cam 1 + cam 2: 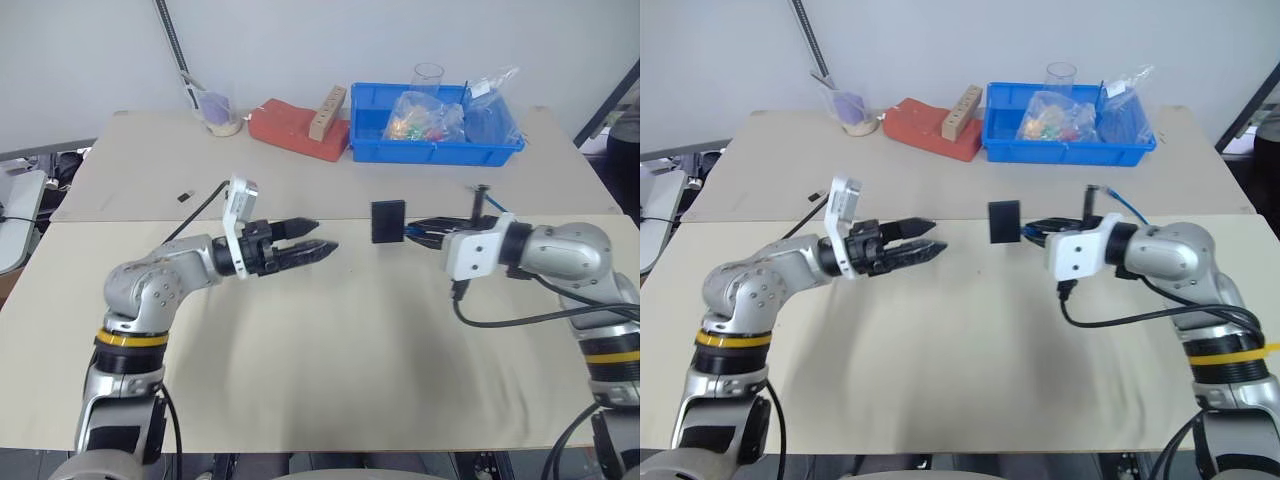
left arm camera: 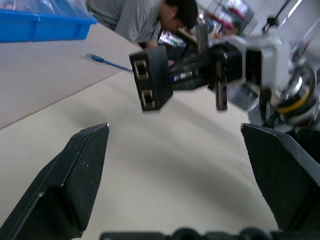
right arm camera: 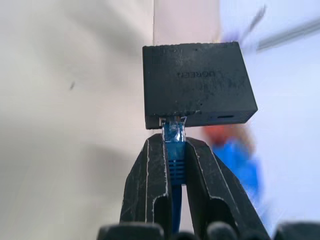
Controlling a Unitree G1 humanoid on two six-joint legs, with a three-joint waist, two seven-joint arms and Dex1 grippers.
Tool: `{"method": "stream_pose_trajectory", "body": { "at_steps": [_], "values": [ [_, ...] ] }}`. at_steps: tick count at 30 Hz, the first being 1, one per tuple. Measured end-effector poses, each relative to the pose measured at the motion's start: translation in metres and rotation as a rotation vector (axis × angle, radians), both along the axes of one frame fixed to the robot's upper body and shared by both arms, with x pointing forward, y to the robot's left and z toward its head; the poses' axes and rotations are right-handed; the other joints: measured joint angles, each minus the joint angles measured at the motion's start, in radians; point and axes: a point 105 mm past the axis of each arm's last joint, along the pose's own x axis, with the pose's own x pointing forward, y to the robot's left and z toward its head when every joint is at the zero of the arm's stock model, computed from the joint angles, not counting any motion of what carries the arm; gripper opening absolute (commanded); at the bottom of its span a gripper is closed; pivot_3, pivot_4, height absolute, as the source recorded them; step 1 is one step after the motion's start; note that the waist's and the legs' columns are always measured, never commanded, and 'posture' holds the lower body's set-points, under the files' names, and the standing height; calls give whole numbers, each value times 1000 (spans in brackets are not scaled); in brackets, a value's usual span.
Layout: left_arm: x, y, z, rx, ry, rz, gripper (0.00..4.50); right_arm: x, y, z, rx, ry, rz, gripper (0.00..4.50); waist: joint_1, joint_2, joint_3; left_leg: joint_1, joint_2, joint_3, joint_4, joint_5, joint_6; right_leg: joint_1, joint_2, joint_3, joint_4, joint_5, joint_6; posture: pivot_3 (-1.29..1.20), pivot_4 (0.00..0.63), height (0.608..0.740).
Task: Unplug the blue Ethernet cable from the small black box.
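Observation:
My right gripper [image 3: 174, 145] is shut on the blue Ethernet cable [image 3: 175, 162] just behind its clear plug. The plug sits in a port of the small black box [image 3: 197, 82], which hangs off the cable in the air above the table [image 1: 330, 350]. From the head, the box [image 1: 388, 221] shows right of centre with the right gripper [image 1: 412, 230] behind it, and the cable [image 1: 1125, 203] trails back past the wrist. To its left my left gripper [image 1: 325, 236] points at the box, open and holding nothing. Two free ports face it on the box [image 2: 151, 78].
Along the table's far side stand a blue bin [image 1: 440, 152] with plastic bags, a red block [image 1: 285, 128], a wooden block [image 1: 328, 112], a cup [image 1: 220, 115] and a clear glass [image 1: 428, 75]. A tiny black piece [image 1: 186, 195] lies at the left. A person [image 2: 145, 20] sits beyond the table.

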Motion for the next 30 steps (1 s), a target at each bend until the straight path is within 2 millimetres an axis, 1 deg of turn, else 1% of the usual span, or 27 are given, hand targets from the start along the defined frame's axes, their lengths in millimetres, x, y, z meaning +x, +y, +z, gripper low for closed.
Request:
{"method": "stream_pose_trajectory", "body": {
  "at_steps": [3, 6, 9, 12, 13, 14, 15, 16, 21, 22, 26, 28, 29, 30],
  "values": [
    [7, -5, 5, -9, -20, -4, 4500, -4, 12, 5, 3, -70, 60, 61, 4, 0, 0, 0, 0, 0, 0, 0, 0, 0, 0, 0, 0, 0, 0, 0, 150, 740],
    [9, -9, 1, -3, -12, -14, 4500, -5, 16, 10, 3, -116, 85, 61, 4, 0, 0, 0, 0, 0, 0, 0, 0, 0, 0, 0, 0, 0, 0, 0, 150, 740],
    [7, -16, -1, -5, -25, -42, 3617, -8, 26, 5, 19, -114, 124, 61, 3, 0, 0, 0, 0, 0, 0, 0, 0, 0, 0, 0, 0, 0, 0, 0, 150, 740],
    [6, -19, -3, 1, -30, -54, 2280, -10, 33, 2, 14, -113, 148, 61, 0, 0, 0, 0, 0, 0, 0, 0, 0, 0, 1, 0, 0, 0, 0, 0, 150, 740],
    [6, -20, -3, -2, -30, -56, 1679, -9, 33, 2, 7, -119, 150, 61, -1, 0, 0, 0, 0, 0, 0, 0, 0, 0, 1, 0, 0, 0, 0, 0, 150, 740],
    [6, -20, -3, -3, -29, -57, 1169, -9, 34, 3, 6, -123, 153, 61, -2, 0, 0, 0, 0, 0, 0, 0, 0, 0, 0, 0, 0, 0, 0, 0, 150, 740],
    [6, -20, -3, -5, -29, -61, 778, -9, 35, 4, 3, -127, 154, 61, -3, 0, 0, 0, 0, 0, 0, 0, 0, 0, 1, 0, 0, 0, 0, 0, 150, 740],
    [6, -20, -2, -7, -32, -62, 497, -8, 35, 5, 2, -128, 154, 61, -4, 0, 0, 0, 0, 0, 0, 0, 0, 0, 1, 0, 0, 0, 0, 0, 150, 740],
    [7, -20, -2, -3, -33, -61, 509, -7, 36, 4, 6, -119, 155, 61, -5, 0, 0, 0, 0, 0, 0, 0, 0, 0, 0, 0, 0, 0, 0, 0, 150, 740],
    [7, -20, -3, 0, -34, -62, 509, -7, 36, 4, 6, -108, 158, 1120, -5, 0, 0, 0, 0, 0, 0, 0, 0, 0, 1, 0, 0, 0, 0, 0, 150, 740],
    [5, -20, -5, 24, -48, -82, 509, -10, 38, 1, 58, 81, 167, 2439, -7, 0, 0, 0, 0, 0, 0, 0, 0, 0, 1, 0, 0, 0, 0, 0, 150, 740],
    [2, -21, -4, 26, -76, -110, 509, -14, 39, 1, 94, 203, 174, 3185, -7, 0, 0, 0, 1, 0, 0, 0, 0, 0, 1, 0, 0, 0, 0, 0, 150, 740],
    [1, -20, -4, 32, -87, -121, 509, -15, 39, 2, 118, 276, 166, 3475, -6, 0, 0, 0, 0, 0, 0, 0, 0, 0, 1, 0, 0, 0, 0, 0, 150, 740],
    [0, -20, -4, 46, -102, -135, 509, -14, 37, 2, 161, 377, 145, 3814, -6, 0, 0, 0, 0, -1, 0, 0, 0, 0, 1, 0, 0, 0, 0, 0, 150, 740]
  ]
}}
